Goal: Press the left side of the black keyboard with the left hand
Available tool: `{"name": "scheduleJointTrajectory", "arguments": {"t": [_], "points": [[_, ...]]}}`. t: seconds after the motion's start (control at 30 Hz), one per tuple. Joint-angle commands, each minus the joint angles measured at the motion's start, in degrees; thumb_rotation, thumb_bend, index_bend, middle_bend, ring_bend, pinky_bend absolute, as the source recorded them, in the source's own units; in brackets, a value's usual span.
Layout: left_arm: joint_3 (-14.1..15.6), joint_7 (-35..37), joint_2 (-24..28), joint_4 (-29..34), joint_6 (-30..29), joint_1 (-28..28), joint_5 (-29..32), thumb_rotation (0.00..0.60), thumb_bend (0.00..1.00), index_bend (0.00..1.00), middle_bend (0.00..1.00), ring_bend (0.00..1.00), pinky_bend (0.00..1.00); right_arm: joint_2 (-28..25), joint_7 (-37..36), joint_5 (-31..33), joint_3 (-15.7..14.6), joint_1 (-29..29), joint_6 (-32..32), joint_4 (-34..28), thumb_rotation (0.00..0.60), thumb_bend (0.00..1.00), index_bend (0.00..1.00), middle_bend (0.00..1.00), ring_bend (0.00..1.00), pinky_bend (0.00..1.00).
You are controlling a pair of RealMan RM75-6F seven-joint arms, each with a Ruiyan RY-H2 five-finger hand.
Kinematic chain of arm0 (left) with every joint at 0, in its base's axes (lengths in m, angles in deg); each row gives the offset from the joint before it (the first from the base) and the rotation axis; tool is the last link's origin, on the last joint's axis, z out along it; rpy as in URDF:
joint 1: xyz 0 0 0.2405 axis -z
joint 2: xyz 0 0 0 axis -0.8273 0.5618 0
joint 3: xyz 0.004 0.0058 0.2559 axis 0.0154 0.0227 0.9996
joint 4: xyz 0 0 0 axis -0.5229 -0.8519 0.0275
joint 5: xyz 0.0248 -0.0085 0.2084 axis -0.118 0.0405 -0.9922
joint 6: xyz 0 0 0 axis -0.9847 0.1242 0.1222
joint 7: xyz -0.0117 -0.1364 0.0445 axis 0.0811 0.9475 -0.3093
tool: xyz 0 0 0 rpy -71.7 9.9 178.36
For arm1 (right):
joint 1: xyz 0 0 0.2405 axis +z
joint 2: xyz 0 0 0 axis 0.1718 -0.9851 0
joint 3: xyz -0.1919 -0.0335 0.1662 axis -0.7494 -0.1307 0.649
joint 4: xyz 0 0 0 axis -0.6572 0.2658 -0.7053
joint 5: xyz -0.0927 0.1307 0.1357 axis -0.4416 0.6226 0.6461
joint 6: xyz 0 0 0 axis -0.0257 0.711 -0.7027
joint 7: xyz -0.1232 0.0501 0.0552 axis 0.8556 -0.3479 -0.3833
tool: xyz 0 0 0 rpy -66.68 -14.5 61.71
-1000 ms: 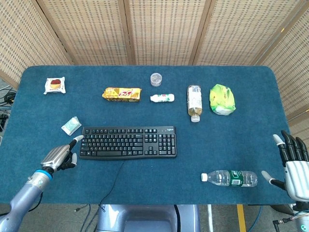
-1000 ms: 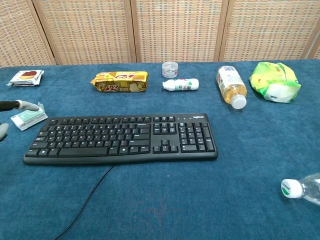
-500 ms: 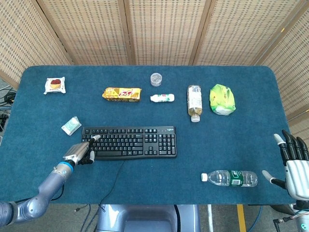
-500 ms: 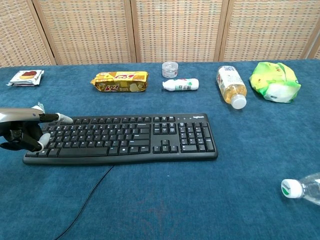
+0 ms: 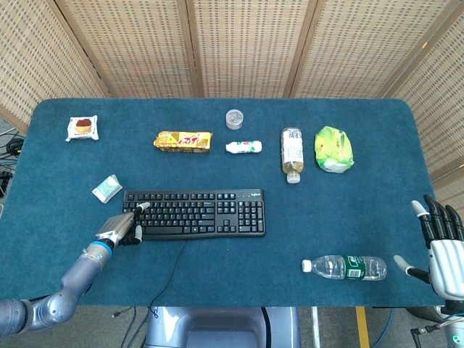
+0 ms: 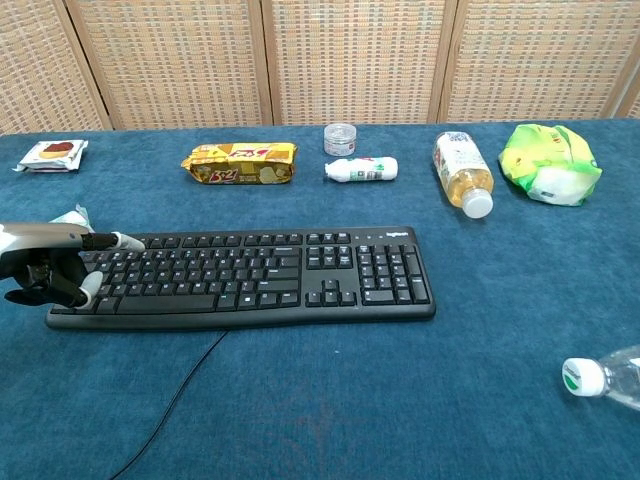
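Observation:
The black keyboard (image 5: 193, 213) (image 6: 245, 277) lies flat near the table's front, its cable trailing off the front edge. My left hand (image 5: 120, 228) (image 6: 52, 266) rests on the keyboard's left end: one finger is stretched out over the top-left keys and the others are curled in by the left edge. It holds nothing. My right hand (image 5: 442, 243) stands at the table's right edge with its fingers apart and upright, holding nothing; the chest view does not show it.
A small mint packet (image 5: 107, 188) lies just behind the keyboard's left corner. A water bottle (image 5: 345, 267) lies front right. Further back are a yellow snack pack (image 5: 183, 141), a small jar (image 5: 234, 119), a white bottle (image 5: 243, 147), a tea bottle (image 5: 292, 154), a green bag (image 5: 333, 148) and a wrapped cake (image 5: 82, 128).
The left hand moved right from beside the keyboard onto its left end, then stayed there almost still. The right hand stayed still.

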Motion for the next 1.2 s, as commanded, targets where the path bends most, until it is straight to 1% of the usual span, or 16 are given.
{"name": "scheduleJointTrajectory", "arguments": {"t": [0.03, 0.37, 1.2], "points": [[0.1, 0.5, -0.2, -0.6, 0.4, 0.0, -0.2, 0.6, 0.77, 0.0, 0.93, 0.94, 0.93, 0.0, 0.0, 0.0, 0.0, 0.0, 0.1, 0.0, 0.6, 0.0, 0.0, 0.0, 0.0, 0.0], [0.7, 0.8, -0.4, -1.3, -0.3, 0.4, 0.3, 0.6, 0.76, 0.0, 0.93, 0.94, 0.93, -0.1, -0.2, 0.1, 0.0, 0.0, 0.0, 0.0, 0.6, 0.0, 0.0, 0.0, 0.0, 0.0], [1.6, 1.4, -0.8, -2.9, 1.0, 1.5, 2.5, 0.6, 0.75, 0.0, 0.93, 0.94, 0.93, -0.2, -0.6, 0.3, 0.1, 0.0, 0.1, 0.0, 0.6, 0.0, 0.0, 0.0, 0.0, 0.0]]}}
